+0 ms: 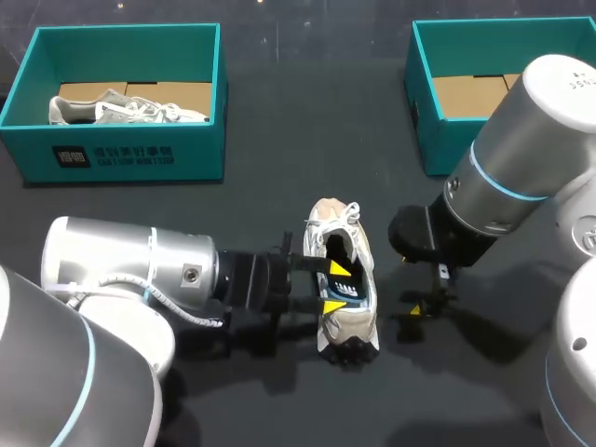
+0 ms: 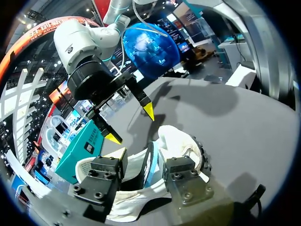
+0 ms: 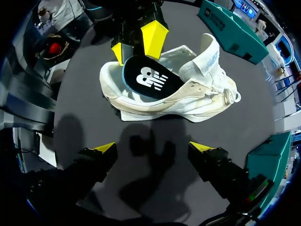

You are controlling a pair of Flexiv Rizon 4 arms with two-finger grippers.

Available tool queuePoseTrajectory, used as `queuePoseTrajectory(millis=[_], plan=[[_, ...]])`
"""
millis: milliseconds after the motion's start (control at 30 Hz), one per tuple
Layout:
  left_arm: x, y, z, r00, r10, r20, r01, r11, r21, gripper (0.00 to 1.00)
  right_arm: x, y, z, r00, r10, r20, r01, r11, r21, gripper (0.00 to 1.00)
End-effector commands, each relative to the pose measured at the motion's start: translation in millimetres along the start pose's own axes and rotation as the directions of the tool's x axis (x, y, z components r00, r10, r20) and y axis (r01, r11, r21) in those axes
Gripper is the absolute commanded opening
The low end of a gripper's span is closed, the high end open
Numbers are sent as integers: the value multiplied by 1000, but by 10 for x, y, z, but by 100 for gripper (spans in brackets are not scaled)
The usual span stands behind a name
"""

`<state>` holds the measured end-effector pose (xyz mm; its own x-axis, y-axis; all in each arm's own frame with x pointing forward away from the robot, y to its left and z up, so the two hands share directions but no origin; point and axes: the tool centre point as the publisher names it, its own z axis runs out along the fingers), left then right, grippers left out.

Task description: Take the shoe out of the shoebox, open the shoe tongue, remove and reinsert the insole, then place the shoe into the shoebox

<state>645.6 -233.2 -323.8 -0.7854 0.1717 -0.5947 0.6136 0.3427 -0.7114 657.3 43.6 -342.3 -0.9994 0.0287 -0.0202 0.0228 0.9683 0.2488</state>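
A white shoe rests on the dark table, its opening facing up. Its dark blue insole with a white logo lies in the opening, its heel end riding up over the rim. My left gripper reaches in from the left; its fingers stand apart on either side of the insole's edge and the shoe's wall, and I see no pinch. In the right wrist view its yellow tips show at the insole's heel end. My right gripper hangs open and empty just right of the shoe.
A teal shoebox at the back left holds a second pale shoe. Another teal box stands at the back right, close behind my right arm. Bare dark table lies between the boxes and the shoe.
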Motion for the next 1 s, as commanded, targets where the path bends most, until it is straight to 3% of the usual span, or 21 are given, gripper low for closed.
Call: queuePoseTrajectory(millis=[33, 233, 500, 1000], plan=[[-13, -24, -232, 998, 6, -56, -7, 1000, -23, 42, 122, -239, -299, 1000, 19, 14, -19, 1000, 9, 100], [-17, 4, -497, 994, 20, -108, -26, 999, -47, 43, 164, -478, -432, 999, 50, 17, -50, 999, 22, 100], [-80, 15, -838, 980, 17, -199, -27, 999, -45, 42, 189, -661, -550, 997, 74, 15, -75, 997, 30, 100], [-111, -61, -1402, 911, 115, -396, -136, 990, -27, 43, 207, -707, -567, 997, 76, 2, -76, 997, 27, 100]])
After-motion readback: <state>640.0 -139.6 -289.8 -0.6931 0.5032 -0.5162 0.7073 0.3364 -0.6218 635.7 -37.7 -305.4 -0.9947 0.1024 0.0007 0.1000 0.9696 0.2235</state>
